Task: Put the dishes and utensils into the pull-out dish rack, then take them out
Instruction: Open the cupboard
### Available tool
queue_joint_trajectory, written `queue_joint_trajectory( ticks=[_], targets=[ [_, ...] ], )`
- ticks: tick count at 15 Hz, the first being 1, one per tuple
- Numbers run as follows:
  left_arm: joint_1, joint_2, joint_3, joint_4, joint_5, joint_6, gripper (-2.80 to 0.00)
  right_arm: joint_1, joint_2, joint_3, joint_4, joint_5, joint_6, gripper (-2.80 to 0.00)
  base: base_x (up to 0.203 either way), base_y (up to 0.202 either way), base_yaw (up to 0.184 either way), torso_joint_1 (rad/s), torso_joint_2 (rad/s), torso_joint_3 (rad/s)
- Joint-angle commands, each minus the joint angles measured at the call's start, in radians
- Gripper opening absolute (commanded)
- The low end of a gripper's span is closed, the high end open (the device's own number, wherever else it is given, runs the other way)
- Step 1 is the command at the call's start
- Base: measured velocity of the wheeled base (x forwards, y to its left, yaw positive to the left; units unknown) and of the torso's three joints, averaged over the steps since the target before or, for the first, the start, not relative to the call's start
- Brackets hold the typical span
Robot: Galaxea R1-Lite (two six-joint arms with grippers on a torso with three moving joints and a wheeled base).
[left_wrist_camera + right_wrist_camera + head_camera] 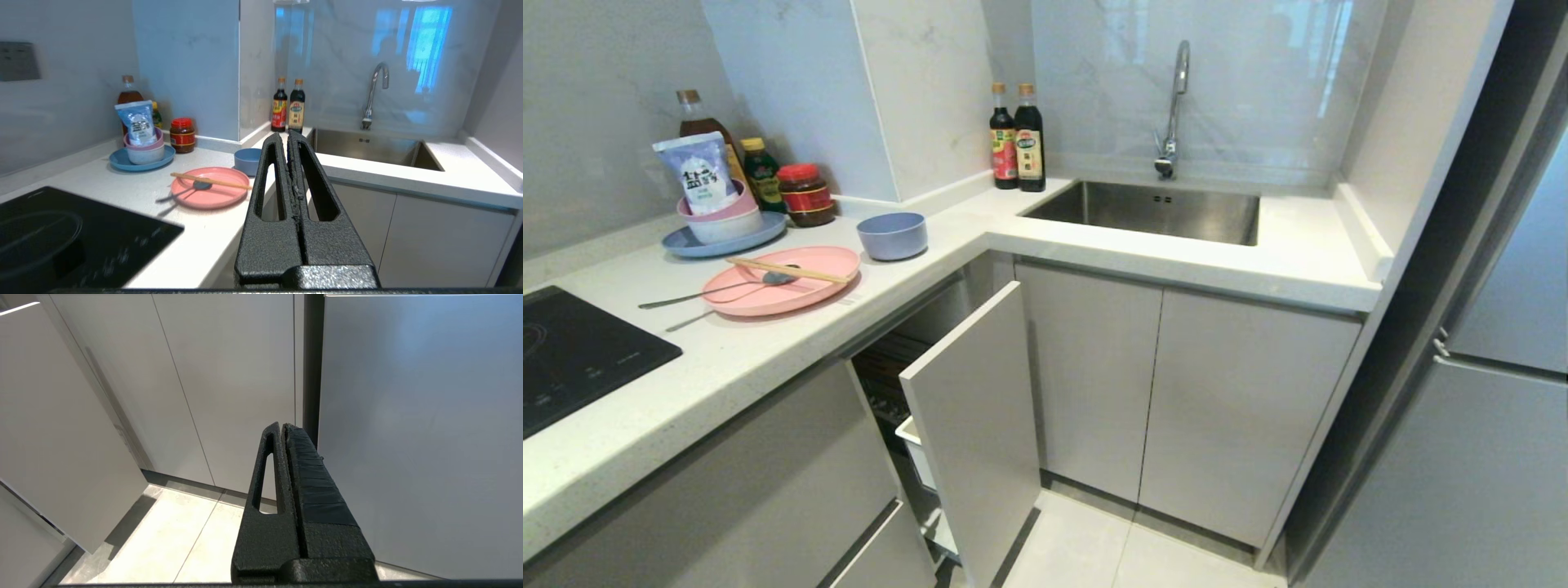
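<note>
A pink plate (783, 279) (210, 187) lies on the white counter, with wooden chopsticks (786, 270) (211, 181) across it and a silver spoon (719, 289) (184, 192) resting on its rim. Just behind it stands a periwinkle bowl (893, 235) (246, 160). The pull-out dish rack (974, 425) under the counter is drawn partly out, a white tray edge (913, 441) showing behind its pale front panel. My left gripper (287, 135) is shut and empty, raised in front of the counter edge. My right gripper (282, 426) is shut and empty, low by the cabinets. Neither arm shows in the head view.
A blue-grey plate (723, 238) carries a pink-rimmed bowl with a packet (704, 175). Bottles and a red-lidded jar (805, 194) stand behind, two sauce bottles (1018, 139) by the sink (1143, 212) and tap. A black hob (572, 351) lies at the left, a fridge (1486, 425) at the right.
</note>
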Motion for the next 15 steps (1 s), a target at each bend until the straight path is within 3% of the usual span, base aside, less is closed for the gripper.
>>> queue_joint_trajectory(
  ticks=[1, 4, 10, 15],
  targets=[
    [-0.003, 0.33, -0.144, -0.004, -0.001, -0.001, -2.8, 0.0, -0.004, 0.0, -0.001, 0.0, 0.0, -2.8, 0.0, 0.0, 0.0, 0.0, 0.0, 0.0],
    [-0.027, 0.602, -0.207, -0.046, -0.002, -0.014, -2.8, 0.0, -0.004, 0.0, -0.001, 0.0, 0.0, -2.8, 0.0, 0.0, 0.0, 0.0, 0.0, 0.0],
    [-0.219, 1.044, -0.255, -0.063, 0.063, -0.133, -2.8, 0.0, -0.004, 0.0, -0.001, 0.0, 0.0, -2.8, 0.0, 0.0, 0.0, 0.0, 0.0, 0.0],
    [-0.286, 1.353, -0.398, -0.021, 0.147, -0.357, -2.8, 0.0, -0.004, 0.0, -0.001, 0.0, 0.0, -2.8, 0.0, 0.0, 0.0, 0.0, 0.0, 0.0]
  ],
)
